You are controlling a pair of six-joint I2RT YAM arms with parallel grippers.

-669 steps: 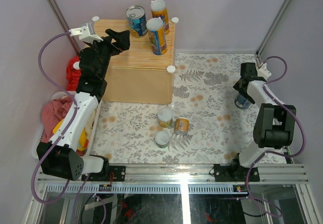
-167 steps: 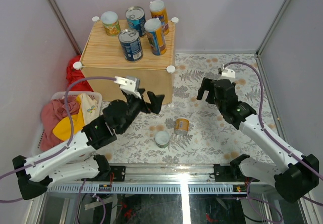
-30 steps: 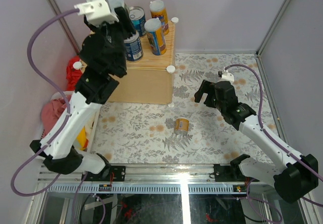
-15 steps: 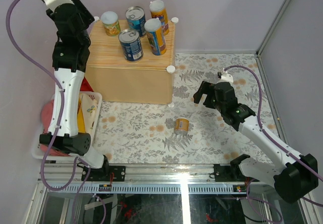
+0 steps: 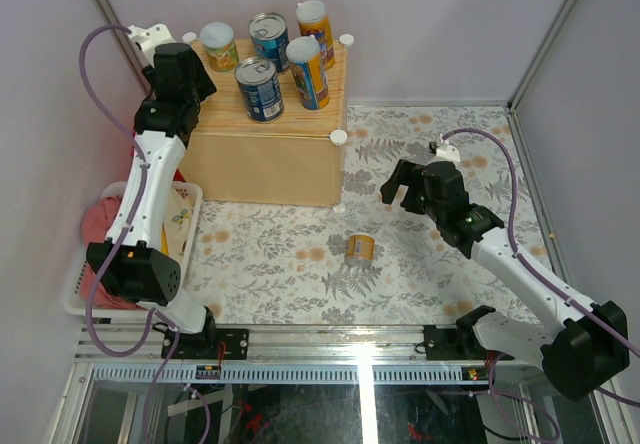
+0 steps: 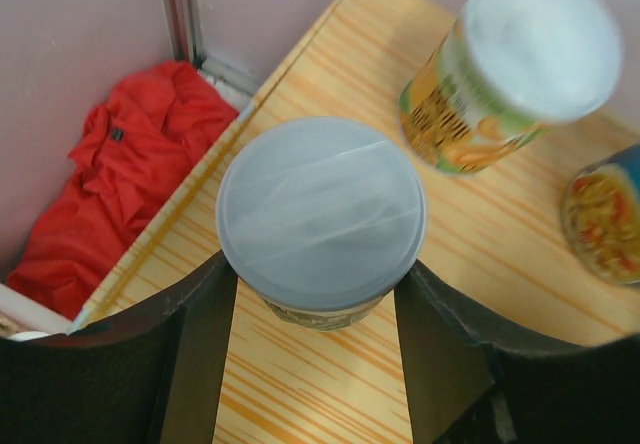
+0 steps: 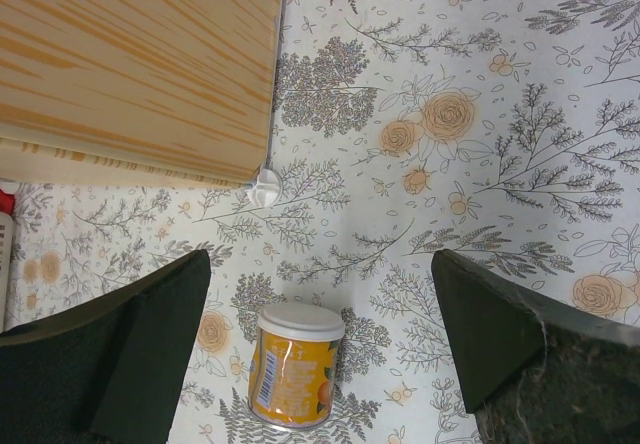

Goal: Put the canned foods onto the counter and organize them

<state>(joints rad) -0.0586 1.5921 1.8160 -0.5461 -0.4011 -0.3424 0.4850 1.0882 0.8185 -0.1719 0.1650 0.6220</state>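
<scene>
Left hand (image 6: 315, 286) clamped on silver-lidded tin (image 6: 320, 209): set it flat on surface (image 6: 480, 254), clear of left edge, beside green-yellow tin (image 6: 500, 94).
</scene>
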